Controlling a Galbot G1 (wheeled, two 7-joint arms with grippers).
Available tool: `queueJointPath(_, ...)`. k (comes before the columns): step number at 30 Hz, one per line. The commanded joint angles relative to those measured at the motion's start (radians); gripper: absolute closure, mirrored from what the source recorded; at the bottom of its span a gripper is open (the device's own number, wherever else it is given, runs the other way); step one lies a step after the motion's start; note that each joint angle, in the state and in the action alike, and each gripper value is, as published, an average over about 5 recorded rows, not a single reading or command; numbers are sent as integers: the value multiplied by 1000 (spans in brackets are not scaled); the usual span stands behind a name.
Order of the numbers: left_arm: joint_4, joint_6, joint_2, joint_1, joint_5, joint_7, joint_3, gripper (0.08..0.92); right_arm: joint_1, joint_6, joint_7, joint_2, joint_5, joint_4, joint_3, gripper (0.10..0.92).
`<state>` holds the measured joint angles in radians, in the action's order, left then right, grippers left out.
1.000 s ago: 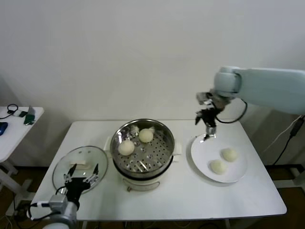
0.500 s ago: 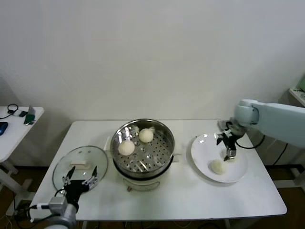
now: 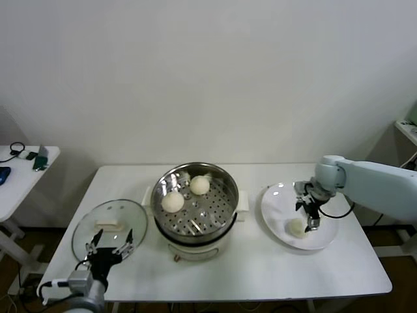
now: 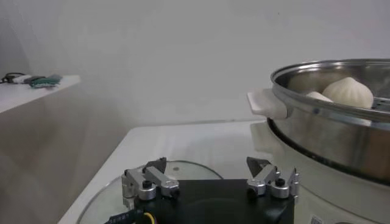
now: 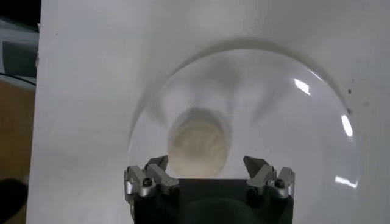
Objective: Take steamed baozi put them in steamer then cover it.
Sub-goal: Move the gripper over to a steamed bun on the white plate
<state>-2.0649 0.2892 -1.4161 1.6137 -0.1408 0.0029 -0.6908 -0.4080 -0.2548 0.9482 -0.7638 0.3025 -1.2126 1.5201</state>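
The steamer stands mid-table with two steamed baozi in it, one at the front left and one at the back. On the white plate to its right lies another baozi. My right gripper is down over the plate, open, beside that bun. The right wrist view shows a baozi on the plate just ahead of the open right gripper, nothing gripped. My left gripper waits open at the glass lid.
In the left wrist view the left gripper hovers low over the lid, with the steamer's wall and a bun close by. A small side table with cables stands far left. The table's front edge is near.
My right arm swung down from above the plate's far rim onto the plate, now covering one of the two buns there. The left arm has barely shifted.
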Motion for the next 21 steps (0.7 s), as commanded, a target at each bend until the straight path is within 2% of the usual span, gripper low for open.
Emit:
queueJointPath(1, -1, 0, 2, 1, 3, 1, 0, 177, 61, -3, -2, -1, -24, 19, -46, 203)
queueJointPath(14, 0, 1, 0, 1, 5, 3, 7, 177, 75, -3, 0, -2, -45, 31, -56, 203)
queueJointPath(21, 2, -1, 2, 2, 5, 3, 4, 177, 93, 1, -4, -8, -55, 50, -82, 257)
